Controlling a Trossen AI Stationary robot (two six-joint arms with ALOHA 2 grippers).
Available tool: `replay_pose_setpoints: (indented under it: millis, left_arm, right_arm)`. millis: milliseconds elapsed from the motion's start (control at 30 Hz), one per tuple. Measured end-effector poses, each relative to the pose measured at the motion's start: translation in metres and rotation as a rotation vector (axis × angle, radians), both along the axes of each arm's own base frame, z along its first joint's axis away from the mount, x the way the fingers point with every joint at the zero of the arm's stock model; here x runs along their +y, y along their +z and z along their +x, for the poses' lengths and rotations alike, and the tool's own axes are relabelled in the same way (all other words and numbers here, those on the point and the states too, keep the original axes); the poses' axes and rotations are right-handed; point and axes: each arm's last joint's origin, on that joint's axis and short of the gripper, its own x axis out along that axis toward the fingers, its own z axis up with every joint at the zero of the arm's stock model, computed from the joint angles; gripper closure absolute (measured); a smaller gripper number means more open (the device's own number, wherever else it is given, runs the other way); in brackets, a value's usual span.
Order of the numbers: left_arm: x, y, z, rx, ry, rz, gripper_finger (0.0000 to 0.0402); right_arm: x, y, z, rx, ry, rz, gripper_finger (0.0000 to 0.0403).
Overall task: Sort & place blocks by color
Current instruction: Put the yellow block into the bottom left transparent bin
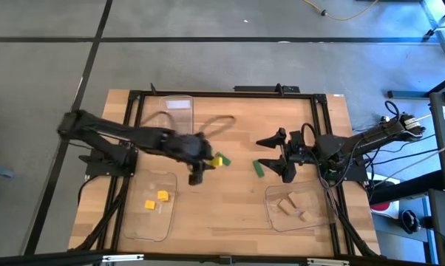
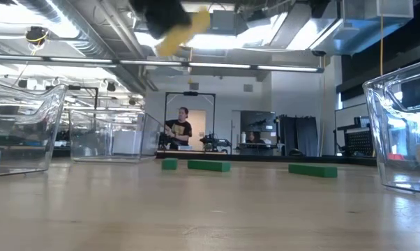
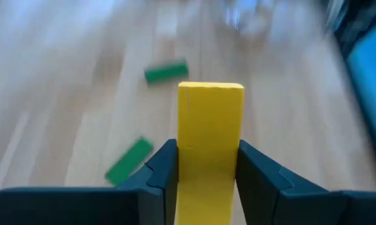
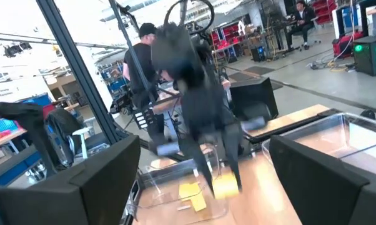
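1. My light wooden table (image 1: pixel 237 199) has a black metal frame around its edge (image 1: pixel 222 93) and sits on a grey concrete floor (image 1: pixel 45 66) crossed by dark seams.
2. A yellow cable (image 1: pixel 348 13) loops across the floor past the far side.
3. Looking level across the top, it's an open workshop: exposed silver ducts (image 2: pixel 63 28) and long bright ceiling lights (image 2: pixel 217 66) overhead.
4. Dark doorway frame (image 2: pixel 189 118) at the back, with a person in dark clothes (image 2: pixel 178 129) sitting by it.
5. From my right wrist: another person in a dark cap (image 4: pixel 141 59), red shelving (image 4: pixel 235 31), green indicator lights (image 4: pixel 370 53).
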Motion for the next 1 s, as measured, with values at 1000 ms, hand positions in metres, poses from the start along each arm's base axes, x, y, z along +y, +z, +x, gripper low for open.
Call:
replay_pose_setpoints:
  millis: [1000]
  left_arm:
    - [-0.064,0.043,-0.118,0.066,0.05,-0.337,0.029]
  right_arm:
    - [0.006,-0.012,0.018,0.101,0.003,-0.018,0.0046]
